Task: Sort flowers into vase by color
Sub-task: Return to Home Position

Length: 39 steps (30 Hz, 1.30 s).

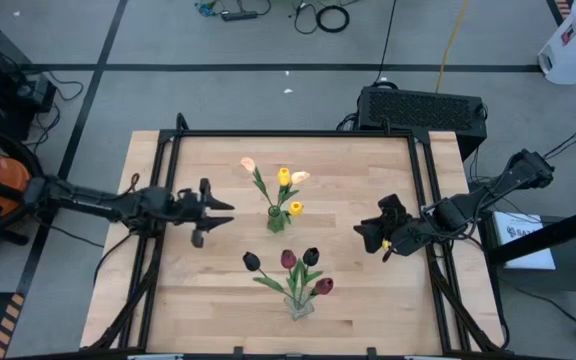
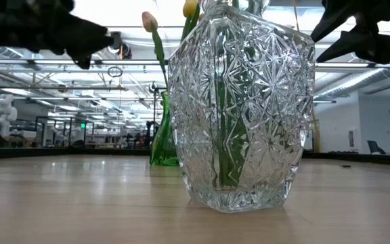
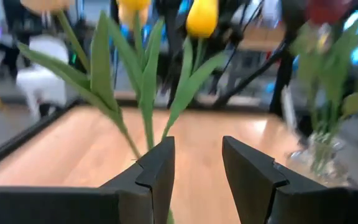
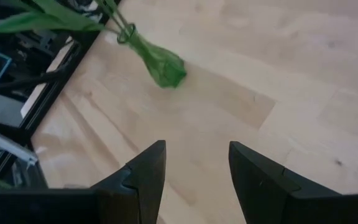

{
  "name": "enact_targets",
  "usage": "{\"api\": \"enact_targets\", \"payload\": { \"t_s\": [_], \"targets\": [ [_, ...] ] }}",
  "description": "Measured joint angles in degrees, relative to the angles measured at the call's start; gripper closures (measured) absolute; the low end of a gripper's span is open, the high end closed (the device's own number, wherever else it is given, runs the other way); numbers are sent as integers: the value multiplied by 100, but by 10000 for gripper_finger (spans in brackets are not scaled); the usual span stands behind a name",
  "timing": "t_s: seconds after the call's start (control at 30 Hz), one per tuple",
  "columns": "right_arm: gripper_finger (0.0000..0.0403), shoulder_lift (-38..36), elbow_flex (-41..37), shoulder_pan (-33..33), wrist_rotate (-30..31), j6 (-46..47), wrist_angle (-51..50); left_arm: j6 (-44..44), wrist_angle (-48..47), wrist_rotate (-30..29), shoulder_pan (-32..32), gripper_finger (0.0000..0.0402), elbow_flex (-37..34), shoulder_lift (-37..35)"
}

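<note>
Cut glass comes first: the clear faceted glass vase (image 2: 239, 108) stands nearest the front edge of the pale wooden surface (image 1: 368, 310), holding four dark maroon and near-black tulips (image 1: 293, 262) upright. Behind it, the slim green glass vase (image 1: 276, 212) carries the yellow and peach tulips (image 1: 286, 180), their stems fanning upward. My left gripper (image 1: 225, 213) is the nearer one and points straight at that green vase. My right gripper (image 1: 366, 237) hangs farther off on the opposite side. Both are spread apart and empty (neither touches a stem), so I judge the way out is straight back.
</note>
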Motion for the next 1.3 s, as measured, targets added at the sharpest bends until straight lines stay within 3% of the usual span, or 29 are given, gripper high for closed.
{"api": "enact_targets", "payload": {
  "t_s": [0.13,0.2,0.57,0.8,0.9,1.0,1.3],
  "targets": [
    [234,0,0,2,-182,0,-2,-2,1443,71,-41,260,-782,-535],
    [234,0,0,2,-180,0,0,1,1673,73,-41,260,-997,-757],
    [234,1,0,1,-175,-107,-2,-157,221,226,-30,260,-993,-1737],
    [234,1,0,1,-176,-109,-4,-129,-820,236,-5,260,-993,-2825],
    [234,1,0,0,-174,-109,-2,-145,-1449,505,109,260,-993,-3368],
    [234,2,0,2,-172,-119,-8,-151,-1495,886,275,260,-993,-3396],
    [234,2,0,-9,-137,-122,-12,-107,-1496,1012,837,260,-995,-3398]
  ]
}}
